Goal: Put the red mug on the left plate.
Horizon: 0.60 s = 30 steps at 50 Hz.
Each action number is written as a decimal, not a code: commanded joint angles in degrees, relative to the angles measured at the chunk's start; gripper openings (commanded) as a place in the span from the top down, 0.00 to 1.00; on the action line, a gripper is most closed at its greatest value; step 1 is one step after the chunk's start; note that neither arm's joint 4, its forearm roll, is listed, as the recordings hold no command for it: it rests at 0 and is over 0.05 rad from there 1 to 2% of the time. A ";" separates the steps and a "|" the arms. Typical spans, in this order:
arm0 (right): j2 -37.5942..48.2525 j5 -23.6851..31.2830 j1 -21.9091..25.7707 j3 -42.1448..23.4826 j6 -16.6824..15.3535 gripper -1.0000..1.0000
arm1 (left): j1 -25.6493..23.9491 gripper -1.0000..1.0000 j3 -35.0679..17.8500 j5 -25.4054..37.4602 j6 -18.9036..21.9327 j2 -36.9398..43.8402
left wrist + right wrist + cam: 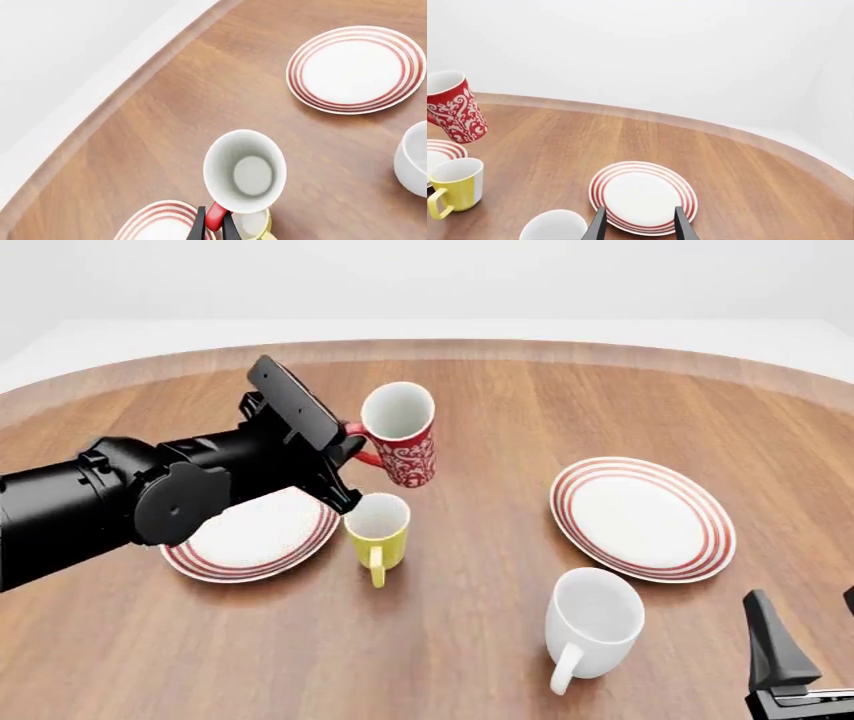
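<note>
The red mug (400, 440) with its white floral pattern hangs tilted in the air above the table, its white inside (243, 170) facing the left wrist camera. My left gripper (350, 445) is shut on its red handle (215, 215). The mug also appears at the edge of the right wrist view (454, 112). The left plate (254, 540), white with red rings, lies below and to the left of the mug, partly hidden by my left arm. My right gripper (637, 222) stands open and holds nothing, low at the table's near right (807, 640).
A yellow mug (376, 525) stands just below the red mug, beside the left plate's right rim. A bigger white mug (594, 615) stands nearer the front. The right plate (643, 517) lies on the wooden table to the right.
</note>
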 commanded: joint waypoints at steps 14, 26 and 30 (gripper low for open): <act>0.00 0.00 0.00 0.00 -0.08 0.00 | 9.28 1.00 7.46 -2.66 -0.05 -6.67; 0.00 0.06 -0.03 0.00 -0.06 0.00 | 14.02 1.00 11.73 -6.90 -2.33 -7.30; 0.00 0.08 -0.09 -0.01 0.02 0.00 | 15.90 1.00 13.35 -9.02 -3.23 -6.90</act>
